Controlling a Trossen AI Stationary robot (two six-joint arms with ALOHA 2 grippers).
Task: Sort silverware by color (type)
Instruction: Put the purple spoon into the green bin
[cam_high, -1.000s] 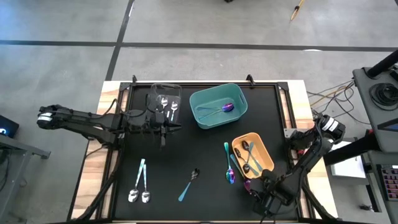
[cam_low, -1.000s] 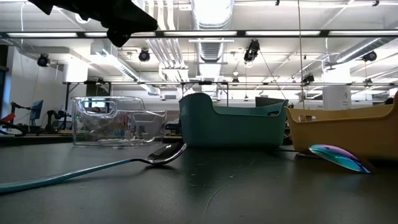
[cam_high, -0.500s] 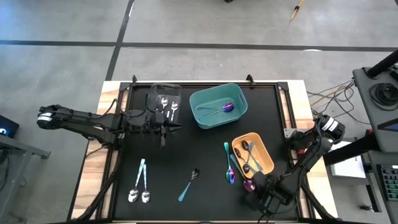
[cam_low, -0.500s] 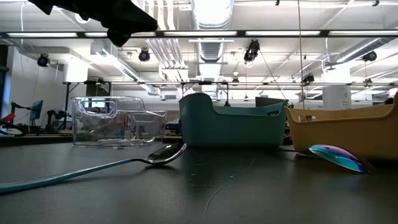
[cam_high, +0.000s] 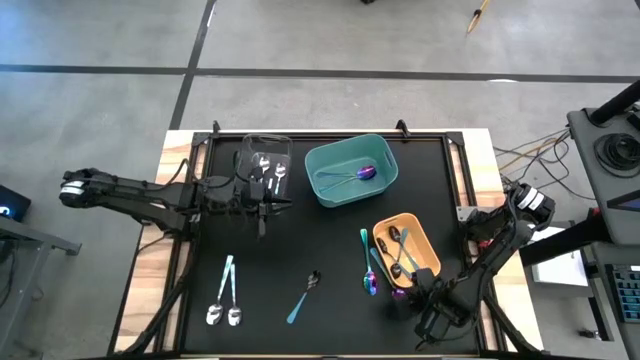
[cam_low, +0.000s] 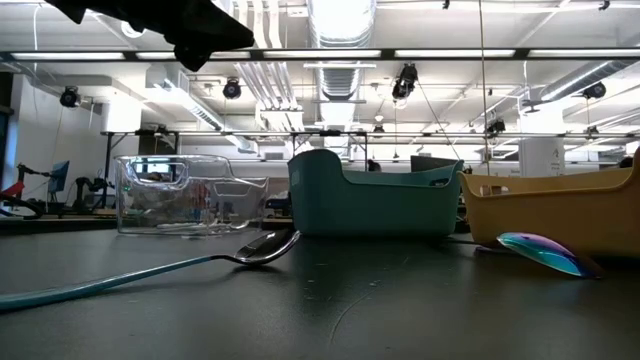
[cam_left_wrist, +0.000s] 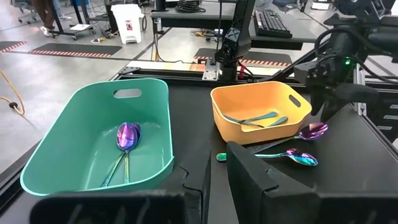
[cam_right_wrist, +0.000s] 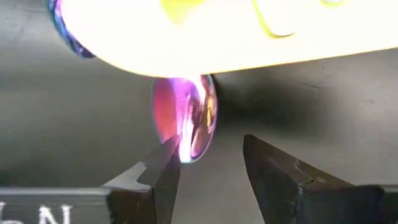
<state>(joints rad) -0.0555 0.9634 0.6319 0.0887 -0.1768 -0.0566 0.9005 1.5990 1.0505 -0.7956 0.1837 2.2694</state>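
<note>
- High view: right claw (cam_high: 417, 303) sits low at the near right corner of the black surface (cam_high: 300, 230), just beside the orange bin (cam_high: 407, 248). Over the last sec it crept in toward the purple spoon (cam_high: 399, 294) lying against the bin's near edge. Left claw (cam_high: 262, 205) waits by the clear bin (cam_high: 266, 165), unchanged.
- Sorting partly done, I'd say: silver spoons in clear bin, 2 purple in the teal bin (cam_high: 350, 170), teal-handled ones in orange. Loose on the surface: two silver spoons (cam_high: 226, 300), a teal-handled spoon (cam_high: 303, 297), plus a few by the orange bin.
- Low view: no change; teal-handled spoon across the foreground, iridescent bowl at right.
- Left wrist view: left fingers nearly shut, nothing held.
- Right wrist view: fingers apart, one pad (cam_right_wrist: 163, 167) touching the purple bowl's rim, other clear; not gripped yet. Approach seems about done, closing prob next.
- Writing: partial white letter "N" on right claw body; nothing else legible.
</note>
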